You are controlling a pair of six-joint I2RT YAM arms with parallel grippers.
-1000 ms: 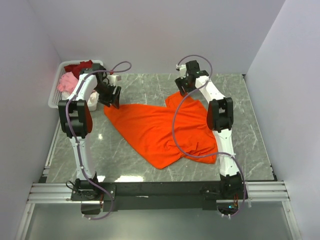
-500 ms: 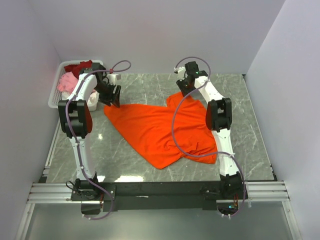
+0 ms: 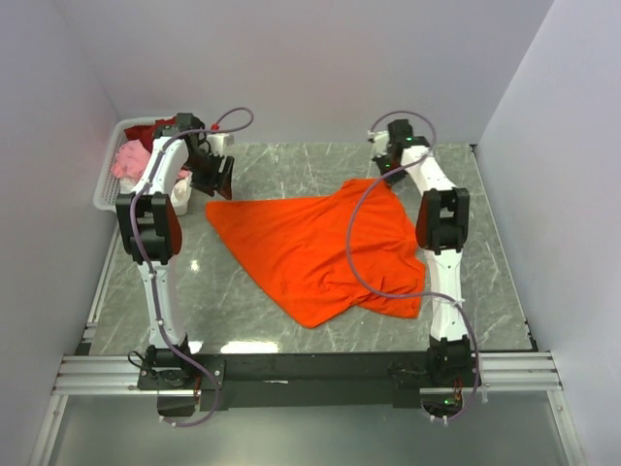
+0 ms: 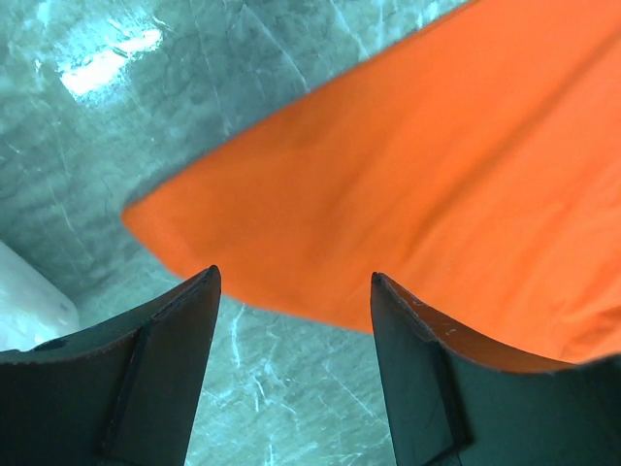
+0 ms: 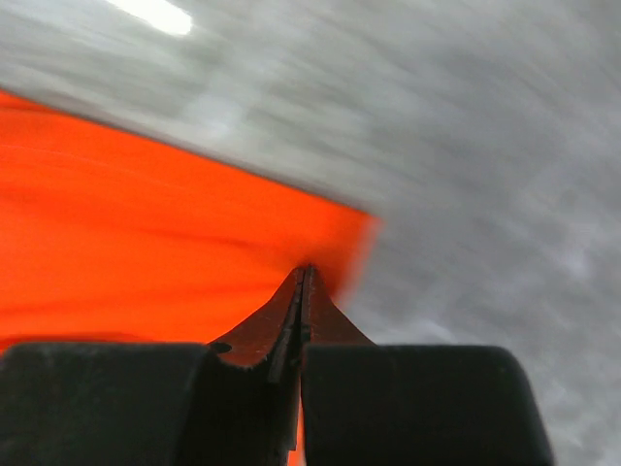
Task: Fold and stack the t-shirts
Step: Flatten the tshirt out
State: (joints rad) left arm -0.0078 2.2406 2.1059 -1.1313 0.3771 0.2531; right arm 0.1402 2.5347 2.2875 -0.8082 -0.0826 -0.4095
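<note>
Seeing, nearest the arm bases, bare grey marble-patterned surface (image 3: 243, 311), then a bright orange short-sleeved cloth t-shirt (image 3: 310, 248) lying across the middle of it. Coming to a blunt point at the near edge and bunching into folds at the near right. Spreading flatter toward the left and ending in a corner at the far left.

Hovering the left tool (image 3: 218, 177) just by that corner, black fingers (image 4: 165, 379) standing wide apart and holding nothing. Looking down between them, in the left wrist view, at the orange corner and the marbling.

Pinching the far right corner of the orange t-shirt in the right tool (image 3: 388, 167), fingers pressed together on the cloth with no gap showing in the blurred right wrist view. Stretching the cloth into a peak toward that tool.

Reaching, at the far left edge beside the left tool, a white plastic slotted basket (image 3: 105, 189) holding a pink cloth t-shirt (image 3: 126, 160) and a dark red cloth t-shirt (image 3: 160, 126) heaped inside.
</note>
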